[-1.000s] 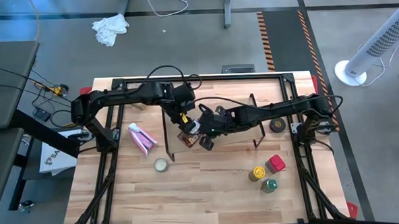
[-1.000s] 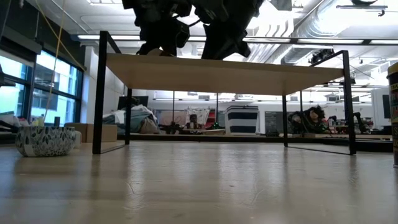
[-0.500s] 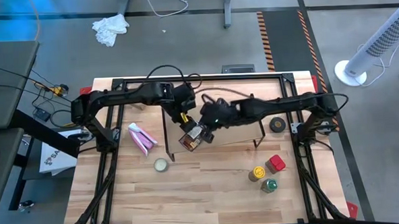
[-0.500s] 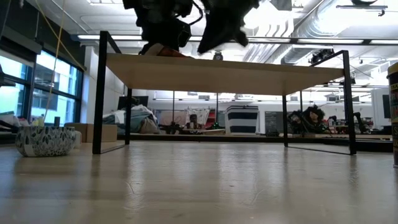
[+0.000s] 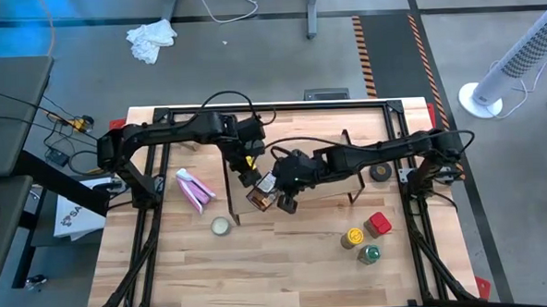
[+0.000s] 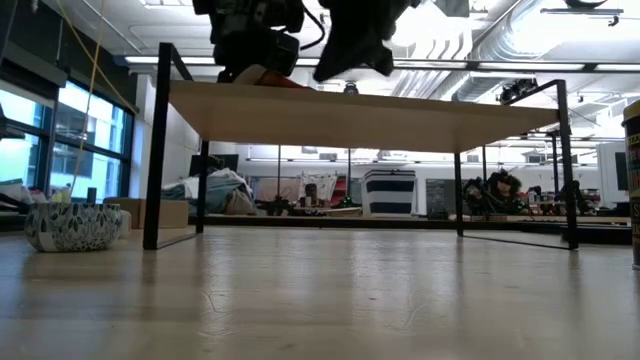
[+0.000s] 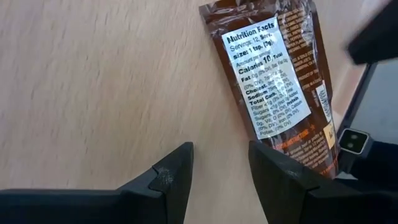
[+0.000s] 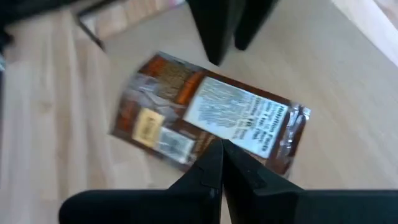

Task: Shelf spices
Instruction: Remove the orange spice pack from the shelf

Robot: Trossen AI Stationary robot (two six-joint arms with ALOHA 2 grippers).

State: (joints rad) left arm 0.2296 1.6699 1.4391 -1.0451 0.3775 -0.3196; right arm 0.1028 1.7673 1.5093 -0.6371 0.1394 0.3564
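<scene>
The flat brown printed packet (image 5: 260, 195) lies flat, label up, on the shelf's light wooden top board (image 5: 326, 185), near its left end; it also shows in the left wrist view (image 7: 280, 87) and the right wrist view (image 8: 205, 121). My left gripper (image 7: 217, 174) is open just above the board beside the packet, touching nothing. My right gripper (image 8: 221, 163) is shut, its tips over the packet's near long edge. The yellow-lidded jar (image 5: 354, 237), green-lidded jar (image 5: 369, 254) and red container (image 5: 379, 225) stand on the table at the near right. My right gripper's shut fingertips (image 8: 214, 158) come slanting down from the table's right over the packet's long edge (image 8: 186, 152). Whether they touch the packet, I cannot tell. The packet lies flat on the shelf board.
The shelf stands on thin black legs (image 6: 153, 150) mid-table. A pink packet (image 5: 195, 190) and a pale round tin (image 5: 220, 226) lie on the table at the left. A dark round object (image 5: 380, 172) sits at the right.
My right gripper has swung toward the far left over the packet and then come back toward the table's near edge. The packet has stayed flat on the shelf board.
</scene>
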